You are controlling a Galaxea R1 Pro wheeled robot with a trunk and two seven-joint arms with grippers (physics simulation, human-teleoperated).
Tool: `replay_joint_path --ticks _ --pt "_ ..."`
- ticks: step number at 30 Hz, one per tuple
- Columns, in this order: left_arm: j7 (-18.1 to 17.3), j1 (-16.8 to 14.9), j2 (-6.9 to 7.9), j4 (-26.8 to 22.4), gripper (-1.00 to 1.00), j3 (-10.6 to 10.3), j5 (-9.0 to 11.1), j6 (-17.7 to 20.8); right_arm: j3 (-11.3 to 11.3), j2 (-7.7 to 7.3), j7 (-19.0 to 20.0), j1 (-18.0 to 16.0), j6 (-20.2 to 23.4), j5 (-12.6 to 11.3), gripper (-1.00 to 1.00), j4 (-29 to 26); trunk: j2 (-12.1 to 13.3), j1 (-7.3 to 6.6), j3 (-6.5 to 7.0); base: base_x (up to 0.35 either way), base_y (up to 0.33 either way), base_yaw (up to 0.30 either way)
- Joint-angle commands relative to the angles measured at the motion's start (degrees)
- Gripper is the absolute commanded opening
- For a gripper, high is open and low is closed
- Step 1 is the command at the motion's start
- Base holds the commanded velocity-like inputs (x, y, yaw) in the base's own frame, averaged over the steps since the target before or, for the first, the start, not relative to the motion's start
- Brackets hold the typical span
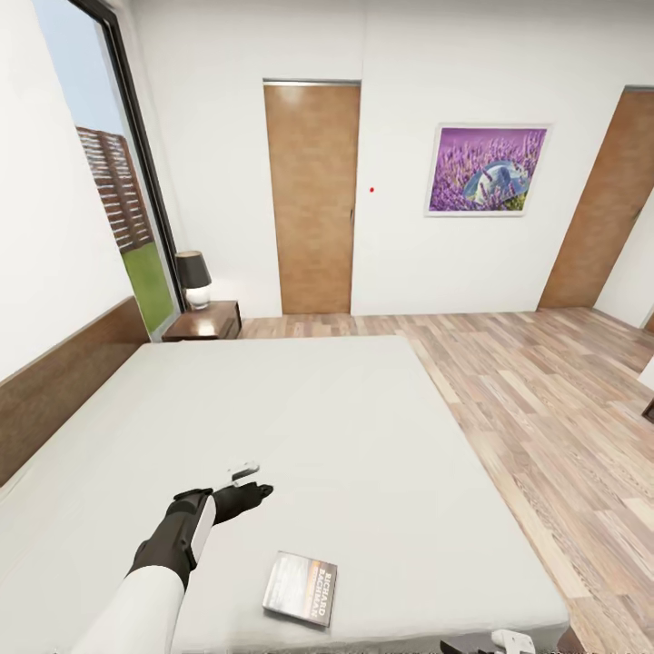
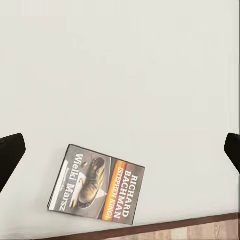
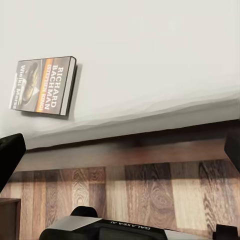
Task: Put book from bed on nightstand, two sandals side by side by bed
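The large low bed (image 1: 345, 427), with its dark brown wooden frame and plain pale grey-white mattress, takes up most of the room before me. The small thin paperback book (image 1: 301, 589), dark-covered with an orange band and white "RICHARD BACHMAN" lettering, lies flat on the mattress near the bed's side edge, close to the robot. The left arm's black claw (image 1: 243, 486) hangs above the mattress, just beyond the book and apart from it; its two dark fingertips (image 2: 9, 155) stand wide at either side of the wrist picture, so it is released and grasps nothing. The right claw (image 1: 495, 645) sits low by the bed's near side edge, over the light-brown wood-plank floor (image 1: 563, 409); its fingers (image 3: 10, 152) are likewise spread wide and bare. At the far corner beside the headboard stands a small dark-brown wooden nightstand (image 1: 204, 322) carrying a black-shaded lamp (image 1: 193, 277).
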Motion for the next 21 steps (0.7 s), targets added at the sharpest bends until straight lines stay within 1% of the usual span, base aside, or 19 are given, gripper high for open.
replay_joint_path --ticks 1,3,21 --pt "-0.91 -0.07 -0.09 -0.1 1.0 0.48 -0.61 0.21 -0.11 0.0 0.31 -0.06 -0.02 -0.25 1.0 0.08 -0.13 0.03 -0.22 0.0 0.0 0.0" --pt "-1.51 -0.07 -0.07 -0.1 1.0 0.44 -0.62 0.13 -0.11 0.04 0.25 -0.06 -0.02 -0.25 1.0 0.08 -0.13 0.03 -0.4 0.0 0.0 0.0" --pt "-1.64 -0.05 -0.11 0.08 1.0 0.44 -0.62 0.17 -0.03 0.35 0.14 -0.06 -0.02 0.01 1.0 0.24 -0.13 0.03 -2.03 0.0 0.0 0.0"
